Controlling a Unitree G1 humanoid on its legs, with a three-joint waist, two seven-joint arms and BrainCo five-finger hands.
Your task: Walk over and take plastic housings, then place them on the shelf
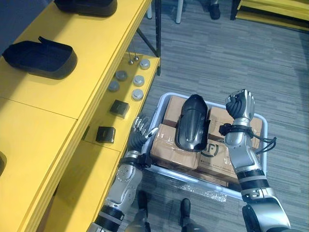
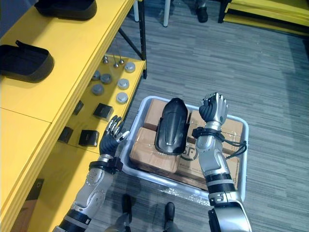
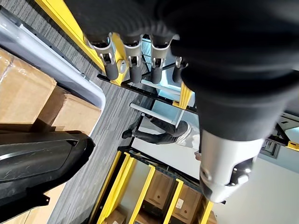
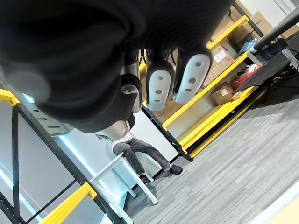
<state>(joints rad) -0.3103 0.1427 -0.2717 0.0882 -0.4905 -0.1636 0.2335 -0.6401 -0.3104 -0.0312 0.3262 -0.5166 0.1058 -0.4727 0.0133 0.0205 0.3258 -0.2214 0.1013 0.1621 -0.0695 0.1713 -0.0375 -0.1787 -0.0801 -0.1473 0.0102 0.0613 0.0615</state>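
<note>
A black plastic housing (image 1: pixel 192 123) is seen laid across cardboard boxes (image 1: pixel 166 145) in a pale bin (image 1: pixel 164 99). The left robot hand (image 2: pixel 109 141) is held spread beside the bin's rim. The right robot hand (image 2: pixel 214 108) is clenched above the boxes, apparently empty.

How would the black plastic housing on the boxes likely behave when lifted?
Probably stiff: the black housing holds its curved shape across the cardboard boxes. Likely light, looking like a thin shell. Its glossy rounded back may slip or rock.

Yellow shelf (image 1: pixel 96 58) beside the left hand (image 2: pixel 110 138), black housings (image 1: pixel 38 58) on top, silver discs (image 1: pixel 138 80) and black boxes (image 1: pixel 119 108) lower down, white bin (image 2: pixel 245 159) on the floor (image 1: pixel 217 58).
</note>
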